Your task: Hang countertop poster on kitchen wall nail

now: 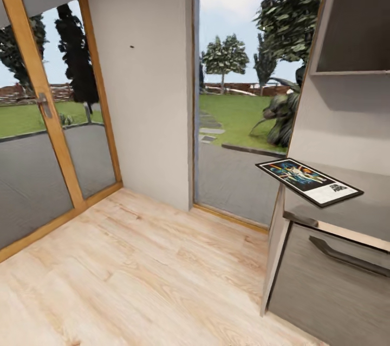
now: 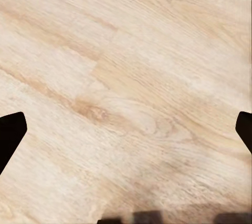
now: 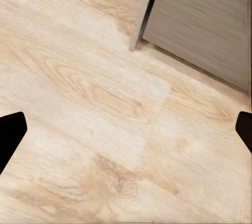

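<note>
The black-framed poster [image 1: 307, 180] lies flat on the near end of the grey countertop [image 1: 346, 215], at the right of the head view; its corner overhangs the end of the slab. A small dark nail [image 1: 131, 46] sticks out of the white wall section ahead. In the left wrist view my left gripper [image 2: 126, 132] is open, its black fingertips [image 2: 10, 134] wide apart over bare wooden floor. My right gripper [image 3: 126, 132] is open too, above the floor beside the grey cabinet [image 3: 205, 24]. Neither holds anything.
A grey drawer with a dark handle [image 1: 349, 256] sits under the countertop, and an open wall shelf [image 1: 357, 15] hangs above it. A wood-framed glass door [image 1: 49, 118] stands at the left, and a tall window [image 1: 238, 97] is beside the wall. Light wooden floor [image 1: 141, 281] stretches ahead.
</note>
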